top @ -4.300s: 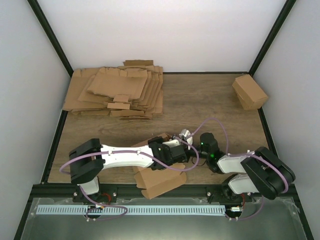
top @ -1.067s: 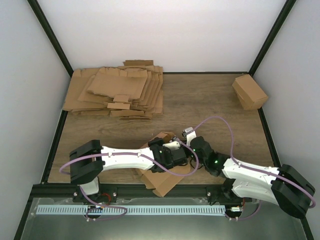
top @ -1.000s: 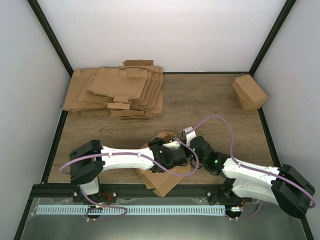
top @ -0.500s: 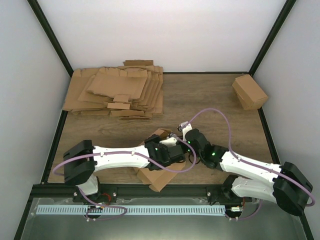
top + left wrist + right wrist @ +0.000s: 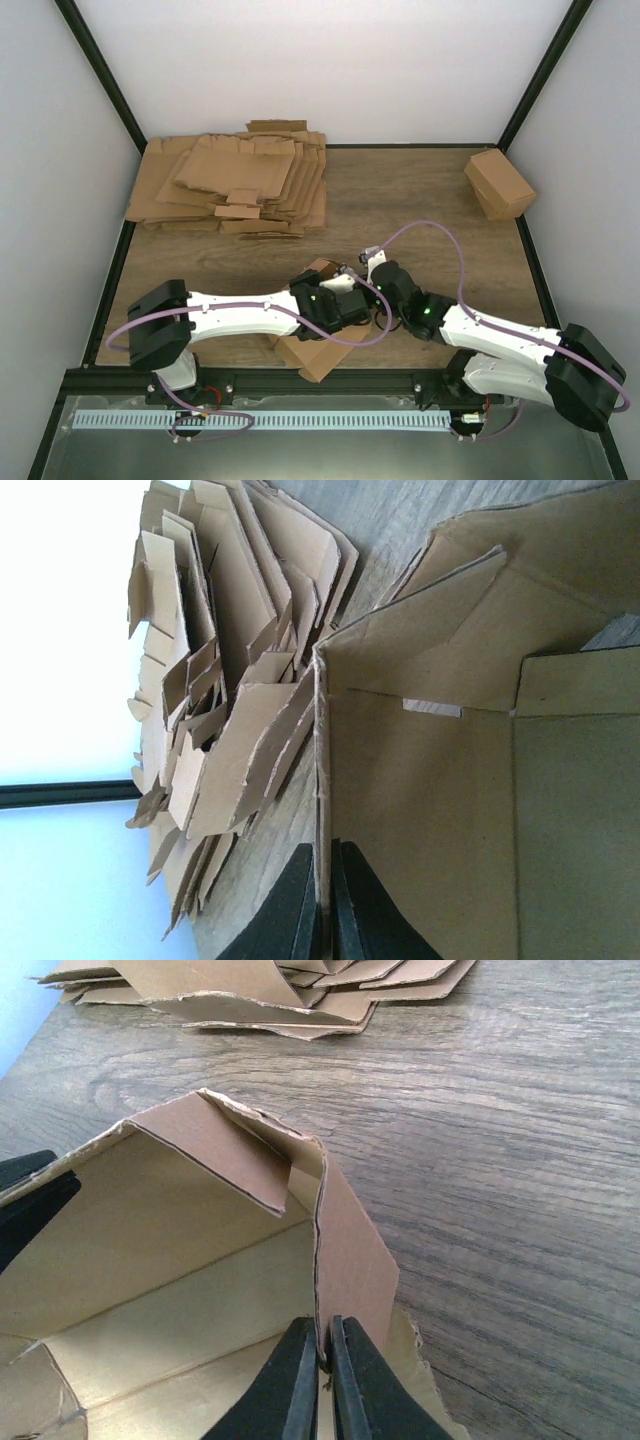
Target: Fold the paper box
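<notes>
**Together, both grippers are clamped on the half-formed box**

Low over the near part of the tabletop (image 5: 420, 200), the left arm (image 5: 245, 312) is stretched out from its base at the near-left corner, with the forearm lying almost level and pointing right. Its wrist is set over the paper box (image 5: 320, 352). The left gripper (image 5: 322, 905) is closed down to a sliver, and a thin upright edge of one box wall is pinched between its fingers.

The paper box is found on the tabletop near the front edge, between the two arms and partly hidden under the left wrist. It is only partly erected. In the right wrist view its open interior is seen as bare cardboard walls, with one flap bent inward at the top corner.

The right arm (image 5: 500, 335) is reached leftward from the near-right corner, also kept low, so that its wrist is brought just beside the left one. The right gripper (image 5: 322, 1355) is nearly shut, and the creased corner edge of a box wall is nipped between its fingers.

At the far left a loose pile of flat sheets (image 5: 235, 185) is spread out. A closed cardboard cuboid (image 5: 498, 183) is set at the far right corner, well apart from both arms.
</notes>
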You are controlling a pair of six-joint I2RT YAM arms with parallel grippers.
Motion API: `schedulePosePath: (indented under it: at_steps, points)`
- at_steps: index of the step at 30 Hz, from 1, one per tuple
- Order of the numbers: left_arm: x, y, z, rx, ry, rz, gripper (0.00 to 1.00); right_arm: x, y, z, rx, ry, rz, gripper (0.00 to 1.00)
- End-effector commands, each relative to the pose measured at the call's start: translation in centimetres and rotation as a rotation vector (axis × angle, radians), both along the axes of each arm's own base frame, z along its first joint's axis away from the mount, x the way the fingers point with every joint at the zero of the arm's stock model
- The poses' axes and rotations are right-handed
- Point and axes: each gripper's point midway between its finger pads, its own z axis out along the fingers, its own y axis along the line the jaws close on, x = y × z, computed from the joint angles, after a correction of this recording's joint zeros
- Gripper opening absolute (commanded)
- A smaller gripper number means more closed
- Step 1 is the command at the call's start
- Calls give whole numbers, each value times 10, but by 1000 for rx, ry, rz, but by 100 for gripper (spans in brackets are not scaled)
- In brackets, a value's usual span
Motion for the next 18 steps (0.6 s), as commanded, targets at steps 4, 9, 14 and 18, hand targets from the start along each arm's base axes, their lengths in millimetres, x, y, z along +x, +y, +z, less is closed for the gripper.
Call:
schedulePosePath:
  at_steps: [4,9,14,18]
  points:
    - [-6,-31,3,-165,41,-33,4,-1,15,18,140,10,-16,6]
    - [-12,-33,-9,-102,56,-53,4,-11,15,2,167,73,-7,4]
    - [-15,-32,-26,-50,61,-50,4,-17,14,-7,154,85,12,4]
    - [-15,-28,-30,-40,57,-48,4,-21,5,-16,99,78,20,4]
